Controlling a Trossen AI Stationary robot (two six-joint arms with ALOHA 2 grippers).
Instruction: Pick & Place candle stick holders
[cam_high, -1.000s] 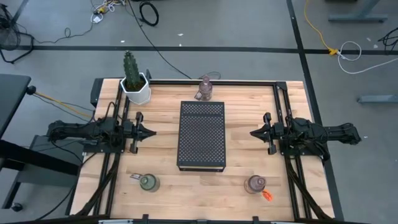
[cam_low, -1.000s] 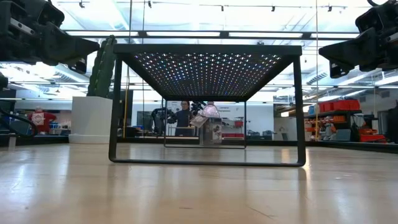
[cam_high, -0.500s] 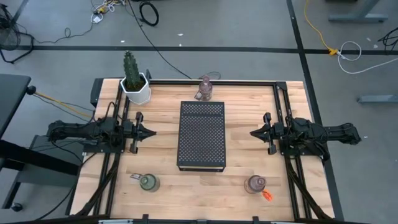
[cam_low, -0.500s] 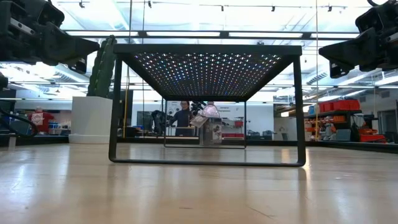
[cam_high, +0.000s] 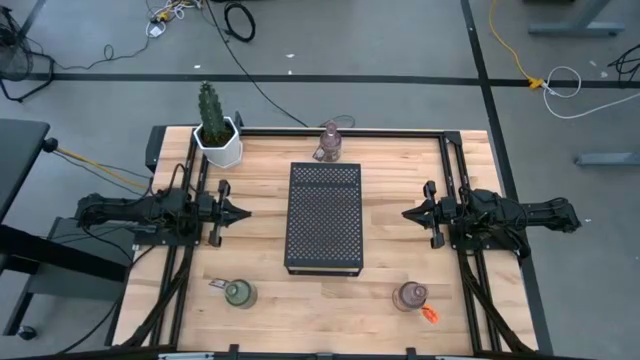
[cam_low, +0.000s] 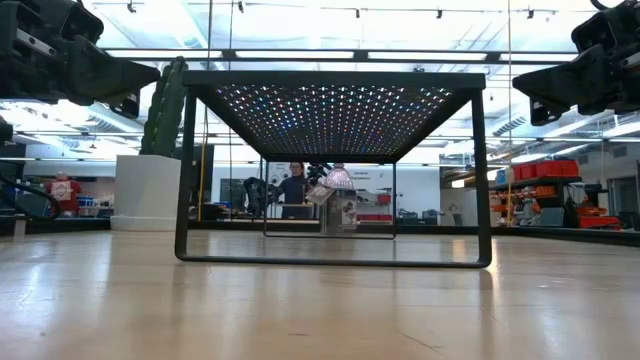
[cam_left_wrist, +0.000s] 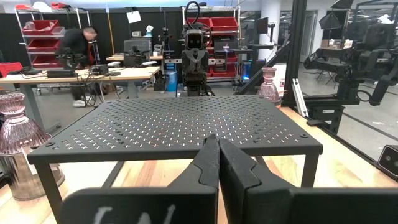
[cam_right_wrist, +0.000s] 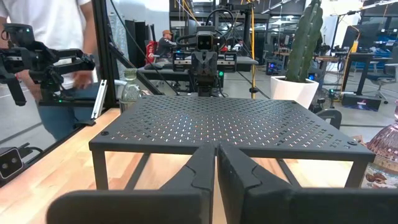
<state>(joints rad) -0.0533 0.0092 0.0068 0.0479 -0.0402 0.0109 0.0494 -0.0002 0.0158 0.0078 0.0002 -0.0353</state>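
Note:
A pink-purple candle stick holder (cam_high: 330, 142) stands on its base at the table's far edge, and it also shows in the left wrist view (cam_left_wrist: 18, 130). A green holder (cam_high: 238, 293) stands near the front left. A pinkish holder (cam_high: 410, 296) with an orange tag (cam_high: 430, 314) stands near the front right. My left gripper (cam_high: 245, 211) hovers shut at the table's left side and points level toward the middle. My right gripper (cam_high: 405, 213) hovers shut at the right side, facing it. Neither gripper has anything between its fingers (cam_left_wrist: 217, 155) (cam_right_wrist: 216, 163).
A black perforated metal stand (cam_high: 324, 215) fills the table's middle between the two grippers. A cactus in a white pot (cam_high: 215, 135) stands at the far left corner. Black rails run along both sides of the table. A person (cam_right_wrist: 56, 37) stands beyond the near side.

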